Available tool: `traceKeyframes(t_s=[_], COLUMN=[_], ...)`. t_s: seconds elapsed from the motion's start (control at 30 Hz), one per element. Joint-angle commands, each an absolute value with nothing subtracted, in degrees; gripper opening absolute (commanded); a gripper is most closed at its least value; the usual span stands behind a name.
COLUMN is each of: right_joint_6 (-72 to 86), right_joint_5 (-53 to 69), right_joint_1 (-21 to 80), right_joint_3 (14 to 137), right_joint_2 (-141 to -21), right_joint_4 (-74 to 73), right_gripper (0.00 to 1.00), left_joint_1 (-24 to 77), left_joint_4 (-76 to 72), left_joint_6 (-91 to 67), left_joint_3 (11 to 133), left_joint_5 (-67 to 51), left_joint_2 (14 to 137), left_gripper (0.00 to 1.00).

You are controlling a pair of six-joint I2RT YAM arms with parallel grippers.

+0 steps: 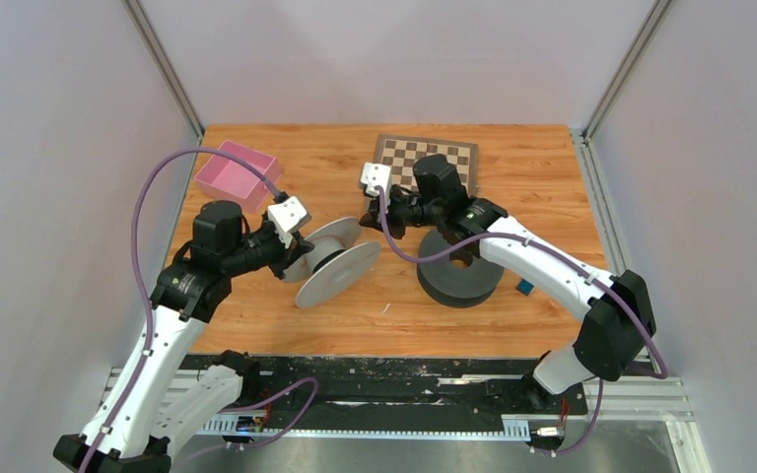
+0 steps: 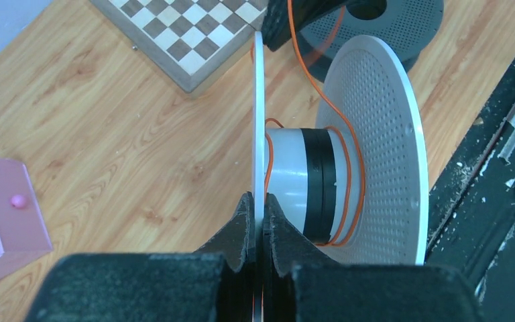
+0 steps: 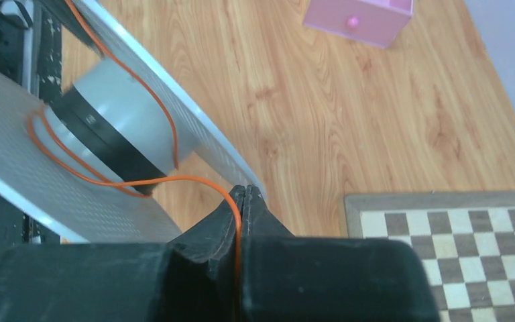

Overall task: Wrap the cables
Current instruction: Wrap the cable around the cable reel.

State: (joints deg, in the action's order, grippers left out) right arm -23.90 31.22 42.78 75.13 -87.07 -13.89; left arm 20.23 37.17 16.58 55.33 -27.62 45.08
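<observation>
**Wooden tabletop, grey walls: orange cable strung from claw to spool**

Pale wood planks of the table (image 1: 256, 325) fill the overhead frame, with plain grey walls on three sides. Near the middle, the left gripper (image 2: 258, 208) is clenched on the rim of one flange of the white spool (image 1: 335, 261), holding it up on edge. In the left wrist view the spool's axle runs left to right across the frame.

We see the right gripper (image 3: 245, 194) pinched tight on the orange cable (image 3: 174, 178). This is a thin, thread-like wire, bright orange-red. In the right wrist view it rises between the closed fingertips at lower centre and runs leftward, its long axis nearly level. It then curls around the grey and black hub in a few loose turns between the two perforated flanges. In the left wrist view the same strand drops from the top centre down to the hub. From overhead it is too fine for us to trace, so its path there stays uncertain.

A black spool (image 1: 458, 281) lies flat at centre right, beneath the right arm. Toward the top of the frame sit a chessboard (image 1: 453, 158) and, at upper left, a pink box (image 1: 237, 175).
</observation>
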Motion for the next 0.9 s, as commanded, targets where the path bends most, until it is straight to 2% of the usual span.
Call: traceKeyframes(t_s=[0.0, 0.17, 0.4, 0.6, 0.7, 0.87], right_joint_6=[-26.9, -25.95, -20.08, -15.55, -8.54, -0.88], right_joint_5=[28.26, 29.39, 30.68, 35.38, 36.65, 40.19], right_joint_1=[42.45, 42.19, 42.16, 42.18, 42.11, 41.88], right_joint_3=[72.2, 69.62, 64.08, 61.44, 59.56, 60.55], right_joint_2=[-84.26, -83.82, -83.36, -80.71, -79.64, -79.93], right_joint_4=[-13.32, -12.2, -4.73, 0.3, 5.61, 7.0], right_gripper=[0.0, 0.0, 0.0, 0.0, 0.0, 0.0], left_joint_1=[20.39, 19.8, 15.73, 11.79, 10.41, 7.26], left_joint_4=[35.57, 35.48, 33.56, 26.28, 21.41, 16.68], left_joint_6=[14.6, 8.03, -5.46, -21.97, -31.6, -40.33], left_joint_3=[61.47, 64.98, 66.12, 64.2, 61.77, 59.24], left_joint_5=[-35.0, -30.58, -32.02, -29.29, -27.95, -25.95], left_joint_2=[44.9, 44.41, 43.39, 41.69, 40.44, 38.29], left_gripper=[0.0, 0.0, 0.0, 0.0, 0.0, 0.0])
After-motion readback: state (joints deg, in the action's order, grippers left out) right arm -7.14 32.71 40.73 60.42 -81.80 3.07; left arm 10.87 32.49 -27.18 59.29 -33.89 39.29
